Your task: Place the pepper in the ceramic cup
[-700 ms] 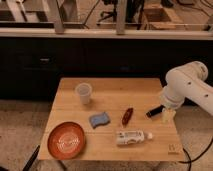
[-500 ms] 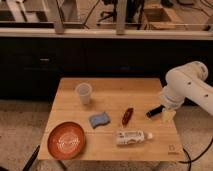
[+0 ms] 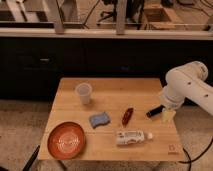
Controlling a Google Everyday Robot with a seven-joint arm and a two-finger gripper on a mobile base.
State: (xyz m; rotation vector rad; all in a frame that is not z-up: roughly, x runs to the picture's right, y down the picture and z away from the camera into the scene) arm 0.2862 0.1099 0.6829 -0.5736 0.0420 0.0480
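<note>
where a wooden table (image 3: 112, 95) fronts dark cabinets (image 3: 40, 60), pincer (image 3: 161, 113) at its right edge, grip unclear

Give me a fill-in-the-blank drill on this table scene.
The pepper lies on the table, just right of the blue ____.
The white bottle lies on its ____.
The pincer is by the table's ____ edge as seen in the camera view, apart from the pepper.
Missing words: sponge; side; right.

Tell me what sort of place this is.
Probably an office or lab: chair legs and a cardboard box behind a dark counter, a wooden table in front. The gripper hangs over the table's right edge.
</note>
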